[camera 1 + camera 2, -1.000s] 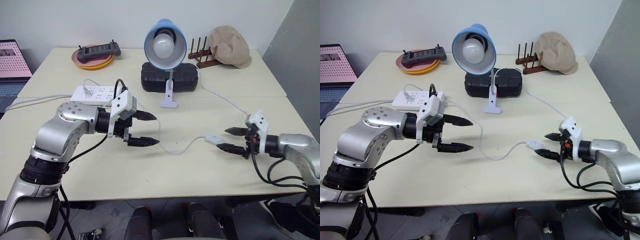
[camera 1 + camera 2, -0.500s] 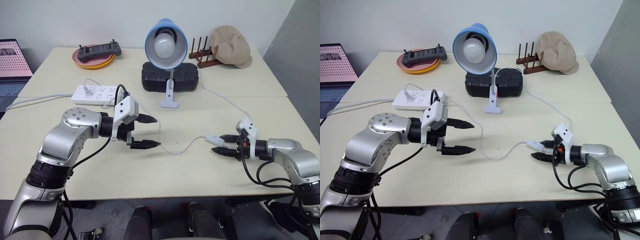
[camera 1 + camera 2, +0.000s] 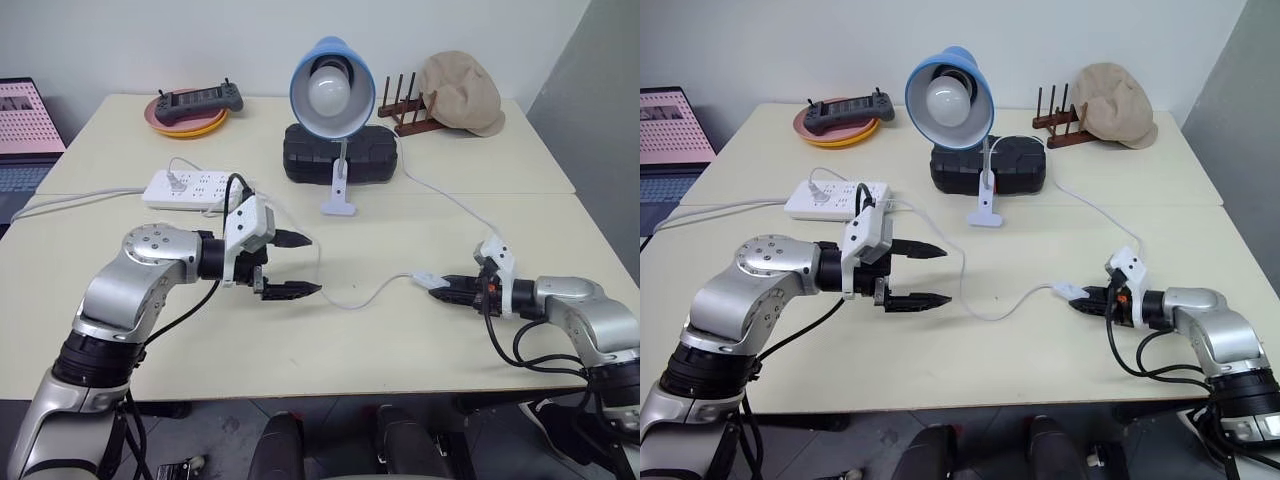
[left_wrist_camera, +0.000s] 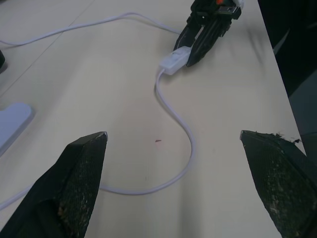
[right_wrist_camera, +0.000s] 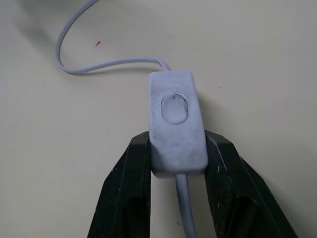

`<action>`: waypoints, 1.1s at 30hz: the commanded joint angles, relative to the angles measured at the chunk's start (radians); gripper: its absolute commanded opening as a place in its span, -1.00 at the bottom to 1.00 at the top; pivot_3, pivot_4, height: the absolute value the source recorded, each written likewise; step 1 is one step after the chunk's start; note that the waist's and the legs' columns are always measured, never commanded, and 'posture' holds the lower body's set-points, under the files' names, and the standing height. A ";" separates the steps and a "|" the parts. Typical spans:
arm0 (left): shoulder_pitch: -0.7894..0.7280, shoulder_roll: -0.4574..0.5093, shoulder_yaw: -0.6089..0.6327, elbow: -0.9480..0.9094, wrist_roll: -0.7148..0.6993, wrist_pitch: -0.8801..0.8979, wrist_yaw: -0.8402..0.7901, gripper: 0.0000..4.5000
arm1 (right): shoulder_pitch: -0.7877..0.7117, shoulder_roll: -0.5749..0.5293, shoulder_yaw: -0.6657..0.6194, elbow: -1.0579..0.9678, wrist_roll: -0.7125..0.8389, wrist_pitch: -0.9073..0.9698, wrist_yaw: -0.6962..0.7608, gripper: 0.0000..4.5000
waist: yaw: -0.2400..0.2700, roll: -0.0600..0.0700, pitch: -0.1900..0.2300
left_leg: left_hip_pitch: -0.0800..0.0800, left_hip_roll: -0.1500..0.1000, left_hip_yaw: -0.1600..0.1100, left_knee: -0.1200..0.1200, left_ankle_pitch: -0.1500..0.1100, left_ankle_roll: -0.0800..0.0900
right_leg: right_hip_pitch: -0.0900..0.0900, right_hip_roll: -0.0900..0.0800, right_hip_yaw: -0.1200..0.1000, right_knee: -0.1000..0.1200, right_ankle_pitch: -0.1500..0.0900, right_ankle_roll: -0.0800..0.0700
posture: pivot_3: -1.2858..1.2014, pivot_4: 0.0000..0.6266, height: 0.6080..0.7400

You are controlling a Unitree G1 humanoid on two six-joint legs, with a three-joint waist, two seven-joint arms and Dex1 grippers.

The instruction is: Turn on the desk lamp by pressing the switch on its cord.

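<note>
The right claw (image 5: 178, 163) pinches the switch (image 5: 176, 121) on the tabletop (image 3: 400, 340). The left claw (image 3: 297, 265) is spread wide, hanging above the cord (image 3: 365, 298).

Cream table (image 3: 300, 350) against white wall (image 3: 200, 40)

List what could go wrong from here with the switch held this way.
1. The right gripper pinches only the rear end of the switch by its sides; the oval button on top is untouched, so a press from above could tip or slide it out.
2. The left gripper hangs open well short of the switch; its wide jaws could miss the small button.
3. The slack cord loops between both arms and could snag, tugging the desk lamp.
</note>
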 commanded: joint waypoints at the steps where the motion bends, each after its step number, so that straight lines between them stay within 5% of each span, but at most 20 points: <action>1: -0.018 -0.125 0.162 -0.066 -0.294 0.324 0.204 1.00 | -0.092 0.067 -0.050 -0.094 0.003 -0.021 -0.102 -0.52 | -0.002 0.000 0.000 | 0.000 0.000 0.000 0.000 0.000 0.000 | 0.000 0.000 0.000 0.000 0.000 0.000 | 0.03 -0.52 1.00; 6: 0.047 -0.379 0.316 -0.115 -0.614 0.595 0.587 1.00 | -0.133 0.190 -0.033 -0.177 -0.074 -0.087 -0.266 -0.52 | -0.009 0.000 0.000 | 0.001 0.000 -0.002 0.002 0.000 0.000 | 0.001 0.000 -0.001 0.002 0.000 0.001 | 0.03 -0.52 1.00; 12: 0.125 -0.641 0.369 -0.093 -0.860 0.546 0.946 1.00 | -0.112 0.212 0.014 -0.229 -0.180 -0.213 -0.308 -0.52 | 0.010 0.000 0.000 | 0.000 -0.001 -0.003 0.002 0.000 0.000 | 0.002 -0.001 -0.001 0.002 0.003 -0.004 | 0.03 -0.52 1.00; 33: 0.042 -0.667 0.265 -0.002 -0.824 0.446 0.964 1.00 | -0.071 0.222 0.021 -0.434 -0.028 -0.134 -0.221 -0.52 | 0.009 0.000 0.000 | 0.001 -0.001 -0.003 0.005 0.000 0.000 | 0.004 0.000 -0.001 0.001 0.003 -0.003 | 0.03 -0.52 1.00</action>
